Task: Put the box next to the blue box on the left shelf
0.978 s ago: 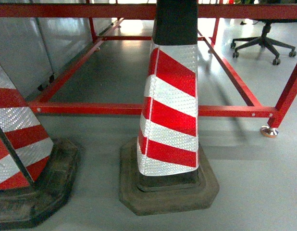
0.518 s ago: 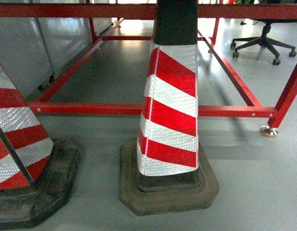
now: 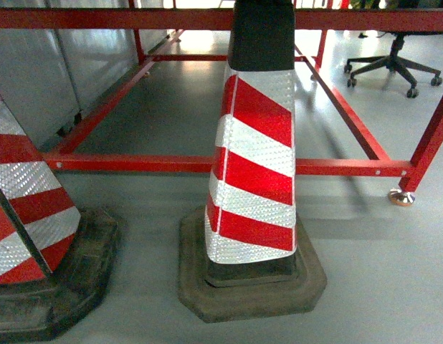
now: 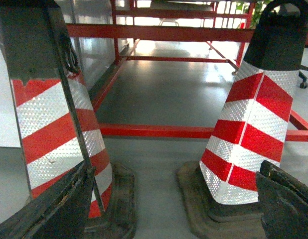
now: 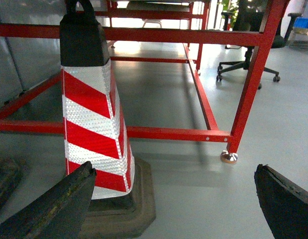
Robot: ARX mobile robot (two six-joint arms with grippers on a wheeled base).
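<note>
bright backlight glares off the floor (image 4: 159, 74); finger edges look perhaps slightly blurred.

Left cone (image 3: 24, 215) was cut off by the head view's left edge; middle cone (image 3: 254, 165) lost its top at the upper edge. Office chair (image 3: 393, 61) was cropped above its base.

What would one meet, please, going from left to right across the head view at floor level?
Striped cone at the left edge → middle striped cone → round foot of the red frame's leg. The office chair also sits to the right, but farther back.
</note>
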